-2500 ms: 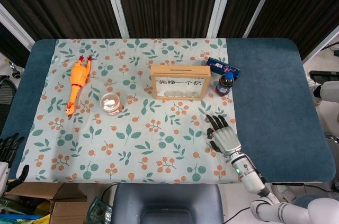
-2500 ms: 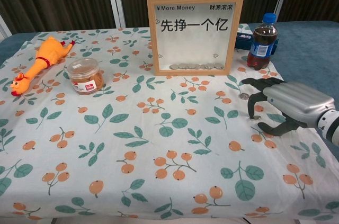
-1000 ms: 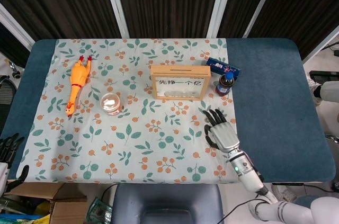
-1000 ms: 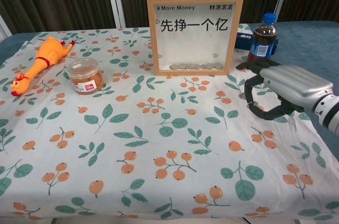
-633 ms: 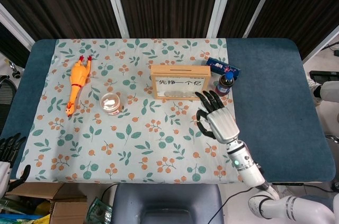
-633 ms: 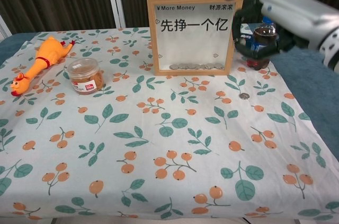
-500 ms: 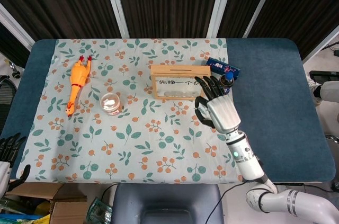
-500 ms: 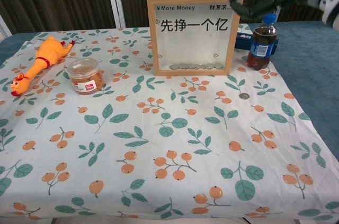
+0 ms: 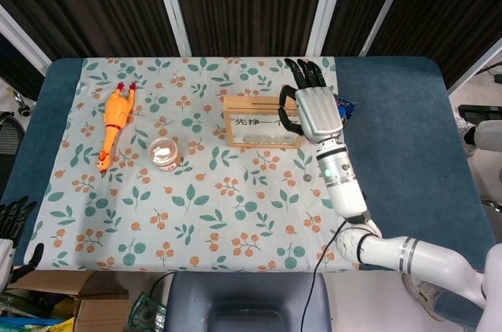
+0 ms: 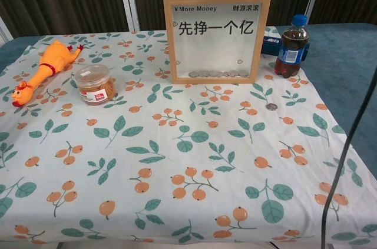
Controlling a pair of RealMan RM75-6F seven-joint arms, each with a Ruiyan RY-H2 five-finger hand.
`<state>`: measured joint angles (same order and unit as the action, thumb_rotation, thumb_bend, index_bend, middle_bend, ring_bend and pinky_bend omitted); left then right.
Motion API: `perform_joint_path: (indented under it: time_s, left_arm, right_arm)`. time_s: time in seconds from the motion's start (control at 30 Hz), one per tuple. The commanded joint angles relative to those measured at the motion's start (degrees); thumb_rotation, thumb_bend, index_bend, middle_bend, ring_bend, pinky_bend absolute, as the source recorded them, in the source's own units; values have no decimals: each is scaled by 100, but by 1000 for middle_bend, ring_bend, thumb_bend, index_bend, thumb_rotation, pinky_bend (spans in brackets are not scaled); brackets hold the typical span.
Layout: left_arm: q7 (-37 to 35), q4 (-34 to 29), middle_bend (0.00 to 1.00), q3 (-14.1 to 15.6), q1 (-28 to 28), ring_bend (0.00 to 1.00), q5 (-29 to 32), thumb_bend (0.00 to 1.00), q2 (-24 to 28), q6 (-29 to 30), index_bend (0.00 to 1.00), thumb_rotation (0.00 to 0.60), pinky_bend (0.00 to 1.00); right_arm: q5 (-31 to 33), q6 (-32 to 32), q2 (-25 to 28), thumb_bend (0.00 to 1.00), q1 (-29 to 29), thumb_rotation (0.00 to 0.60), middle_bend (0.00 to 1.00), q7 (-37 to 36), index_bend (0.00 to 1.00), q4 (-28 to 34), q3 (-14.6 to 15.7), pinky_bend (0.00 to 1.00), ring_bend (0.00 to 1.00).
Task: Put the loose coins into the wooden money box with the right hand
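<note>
Holding coins (image 10: 215,74) at its bottom, the wooden money box (image 10: 217,36) stands beneath the right hand (image 9: 316,112), fingers (image 9: 302,73) spread.

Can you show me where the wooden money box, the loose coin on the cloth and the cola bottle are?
wooden money box (image 10: 217,36), chest view, on its clear front pane.
loose coin (image 10: 271,107), chest view, on its face, lying flat on the cloth.
cola bottle (image 10: 291,55), chest view, on its blue label.
</note>
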<state>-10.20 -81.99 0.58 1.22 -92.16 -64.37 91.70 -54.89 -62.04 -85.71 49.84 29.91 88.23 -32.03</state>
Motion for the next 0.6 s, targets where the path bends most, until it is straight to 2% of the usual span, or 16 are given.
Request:
perform_joint_path:
  time_s: [0.03, 0.27, 0.6]
  left_arm:
    - [-18, 0, 0, -3, -4, 0, 7, 438, 6, 6, 0, 600, 0]
    - [-58, 10, 0, -18, -3, 0, 45, 438, 19, -14, 0, 600, 0]
    - [-115, 26, 0, -39, -47, 0, 64, 438, 29, 70, 0, 600, 0]
  right_arm:
    - [231, 109, -255, 600, 375, 600, 183, 273, 705, -636, 7, 0, 0]
    - [509, 184, -621, 600, 791, 600, 183, 545, 709, -1398, 207, 0, 0]
    - [663, 248, -852, 600, 959, 600, 183, 413, 710, -1863, 338, 0, 0]
